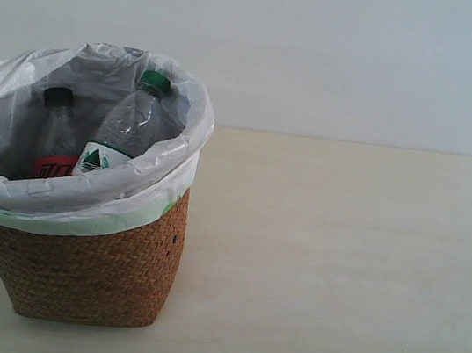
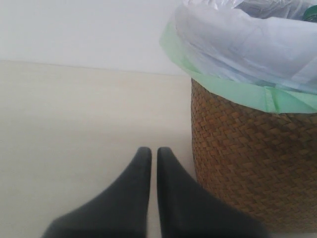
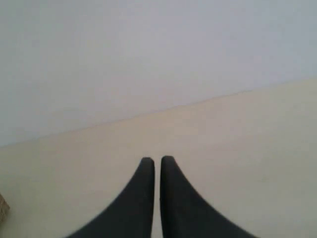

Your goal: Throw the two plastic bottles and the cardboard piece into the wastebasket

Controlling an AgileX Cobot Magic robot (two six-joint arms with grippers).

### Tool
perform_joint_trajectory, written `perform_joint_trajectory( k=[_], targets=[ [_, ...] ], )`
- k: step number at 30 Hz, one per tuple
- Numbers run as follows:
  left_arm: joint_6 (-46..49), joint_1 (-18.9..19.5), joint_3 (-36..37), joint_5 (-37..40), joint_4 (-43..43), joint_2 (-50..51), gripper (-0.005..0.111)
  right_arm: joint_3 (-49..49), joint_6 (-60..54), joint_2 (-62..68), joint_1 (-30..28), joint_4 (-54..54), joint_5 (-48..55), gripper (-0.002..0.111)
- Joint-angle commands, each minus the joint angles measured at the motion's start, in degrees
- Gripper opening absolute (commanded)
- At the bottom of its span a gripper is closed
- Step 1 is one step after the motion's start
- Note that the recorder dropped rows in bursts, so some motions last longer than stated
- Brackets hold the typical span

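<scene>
The brown wicker wastebasket [image 1: 89, 266] with its white bag liner stands at the left of the exterior view. Inside it lean two clear bottles: the green-capped one [image 1: 127, 129] with a white-green label, and the black-capped one [image 1: 54, 136] with a red label. The cardboard piece is out of view. In the left wrist view my left gripper [image 2: 154, 151] is shut and empty, well above the table just beside the wastebasket's woven wall [image 2: 247, 163]. My right gripper [image 3: 157, 160] is shut and empty over bare table. Neither gripper appears in the exterior view.
The pale beige table [image 1: 337, 272] stretches right of the basket to a plain white wall [image 1: 368, 63]. A sliver of wicker [image 3: 3, 208] shows at the edge of the right wrist view.
</scene>
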Motion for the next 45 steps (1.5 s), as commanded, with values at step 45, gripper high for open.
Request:
perform_joint_trajectory(
  k=[45],
  targets=[
    [-0.3, 0.1, 0.2, -0.5, 0.3, -0.1, 0.004, 0.3, -7.6, -0.4, -0.2, -0.5, 13.1, 0.000]
  ],
)
